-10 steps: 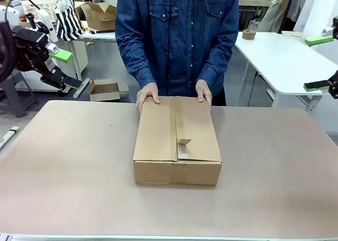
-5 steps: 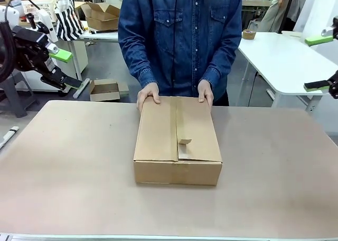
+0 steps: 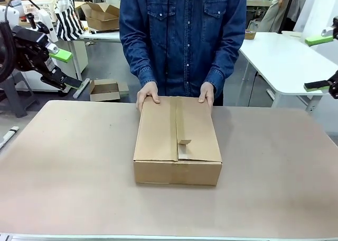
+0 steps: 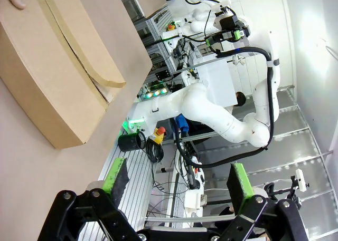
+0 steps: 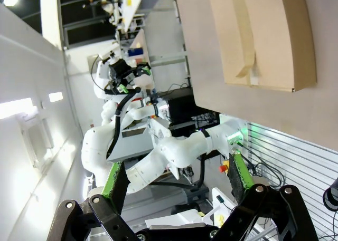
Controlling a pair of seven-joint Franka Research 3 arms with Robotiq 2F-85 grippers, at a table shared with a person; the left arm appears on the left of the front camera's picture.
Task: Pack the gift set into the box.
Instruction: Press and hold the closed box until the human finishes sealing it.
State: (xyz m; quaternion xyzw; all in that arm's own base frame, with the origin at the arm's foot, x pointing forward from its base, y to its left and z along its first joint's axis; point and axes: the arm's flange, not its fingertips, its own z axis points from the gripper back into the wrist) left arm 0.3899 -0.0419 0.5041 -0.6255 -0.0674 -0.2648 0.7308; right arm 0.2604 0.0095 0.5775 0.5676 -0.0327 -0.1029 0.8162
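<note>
A person's hands [image 3: 148, 95] pin the shut box [image 3: 177, 141] on the desk [image 3: 274, 162] while the left end effector [image 4: 178, 177] and right end effector [image 5: 177, 175] hang wide and empty; the lifting tape end [image 3: 183, 142] could let the flaps spring open.

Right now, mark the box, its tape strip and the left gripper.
box [image 3: 157, 141], front view, closed top flap.
tape strip [image 3: 180, 119], front view, mid-length along the seam.
left gripper [image 4: 178, 172], left wrist view, midway between fingertips.
</note>
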